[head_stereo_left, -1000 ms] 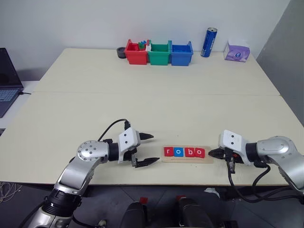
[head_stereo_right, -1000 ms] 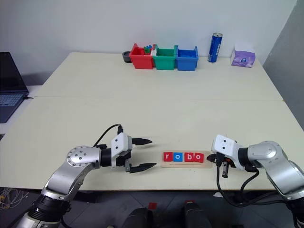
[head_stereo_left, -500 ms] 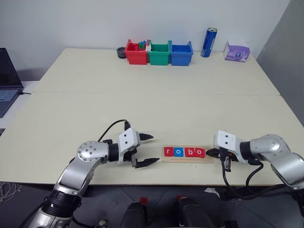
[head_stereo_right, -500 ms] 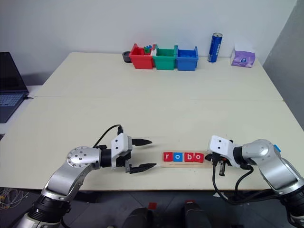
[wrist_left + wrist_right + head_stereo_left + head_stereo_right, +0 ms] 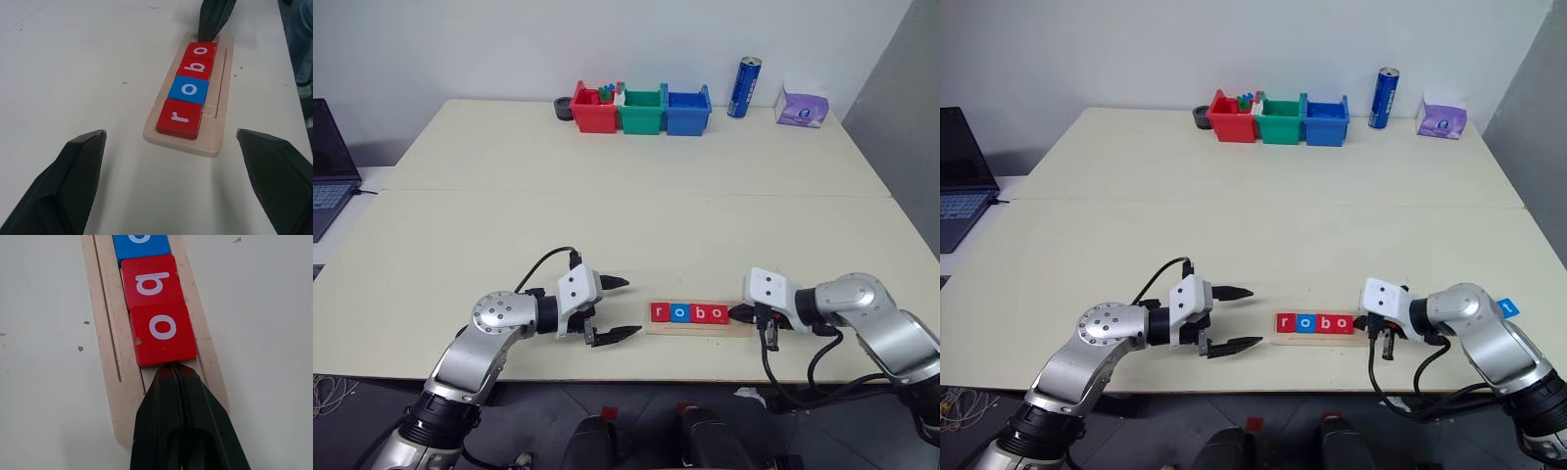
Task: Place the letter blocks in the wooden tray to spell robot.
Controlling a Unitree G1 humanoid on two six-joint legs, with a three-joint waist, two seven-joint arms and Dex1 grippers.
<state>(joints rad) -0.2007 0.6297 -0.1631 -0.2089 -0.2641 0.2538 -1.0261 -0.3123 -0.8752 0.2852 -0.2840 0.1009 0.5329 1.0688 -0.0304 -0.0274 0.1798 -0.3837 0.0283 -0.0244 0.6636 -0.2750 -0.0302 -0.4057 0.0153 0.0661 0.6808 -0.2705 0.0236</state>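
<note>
The wooden tray [image 5: 740, 326] lies near the table's front edge. In it sit several letter blocks in a row reading "robo": red r [image 5: 179, 117], blue o [image 5: 189, 90], red b [image 5: 152, 281] and red o [image 5: 160, 333]. My right gripper [image 5: 172, 368] is shut, holds nothing, and rests over the tray's right end. Its tip touches the edge of the last red o. My left gripper [image 5: 632, 307] hangs open just left of the tray, pointing at it, with nothing between its fingers.
Red [image 5: 593, 110], green [image 5: 641, 110] and blue bins [image 5: 688, 111] stand in a row at the far edge. A blue can [image 5: 744, 87] and a purple tissue pack [image 5: 801, 106] stand to their right. A laptop [image 5: 328, 166] sits at the far left.
My right gripper has slid left along the table to the tray's right end and now meets the last red o. The left arm has kept still.
</note>
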